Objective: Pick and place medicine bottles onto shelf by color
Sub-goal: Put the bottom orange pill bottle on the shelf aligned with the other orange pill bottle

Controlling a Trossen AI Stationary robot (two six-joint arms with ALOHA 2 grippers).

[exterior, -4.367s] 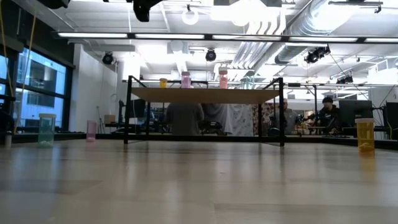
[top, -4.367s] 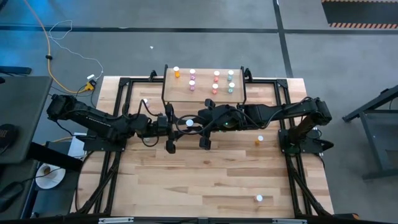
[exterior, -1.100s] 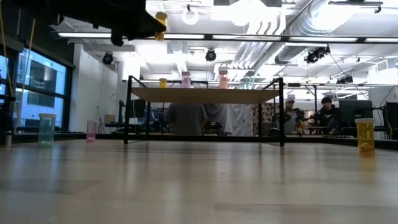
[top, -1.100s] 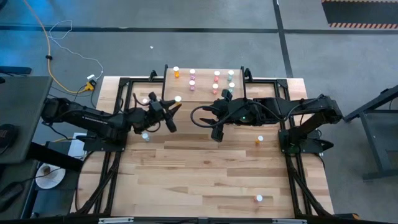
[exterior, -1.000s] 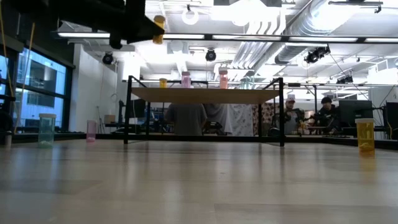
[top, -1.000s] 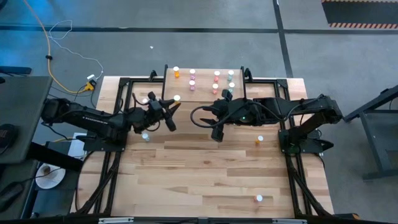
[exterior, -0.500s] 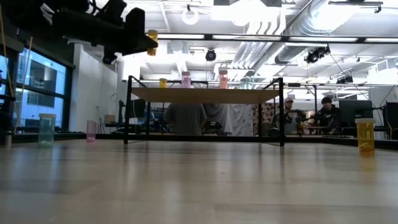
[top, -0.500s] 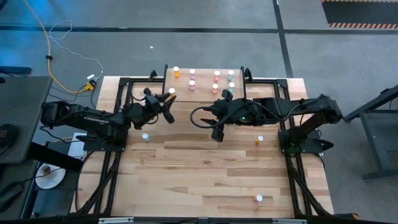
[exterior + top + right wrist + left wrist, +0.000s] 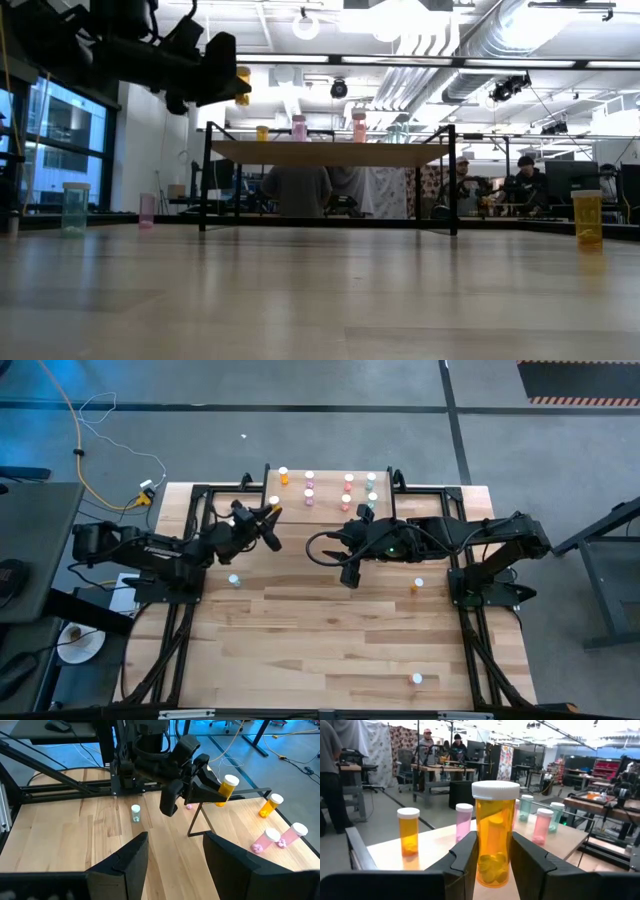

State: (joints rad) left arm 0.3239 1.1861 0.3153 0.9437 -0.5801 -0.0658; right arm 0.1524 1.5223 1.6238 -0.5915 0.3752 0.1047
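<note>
My left gripper (image 9: 492, 857) clamps an upright orange bottle (image 9: 494, 832), hanging by the shelf (image 9: 325, 510) corner, upper centre of the high view. The shelf's orange bottle (image 9: 408, 831) stands ahead; I'm the nearer arm. My right gripper (image 9: 346, 575) waits mid-frame, wide, empty.

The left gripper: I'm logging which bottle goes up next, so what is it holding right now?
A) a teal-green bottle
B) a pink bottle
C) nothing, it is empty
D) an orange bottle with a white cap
D: in the left wrist view the left gripper is shut on an upright orange bottle with a white cap, carried near the corner of the shelf.
</note>
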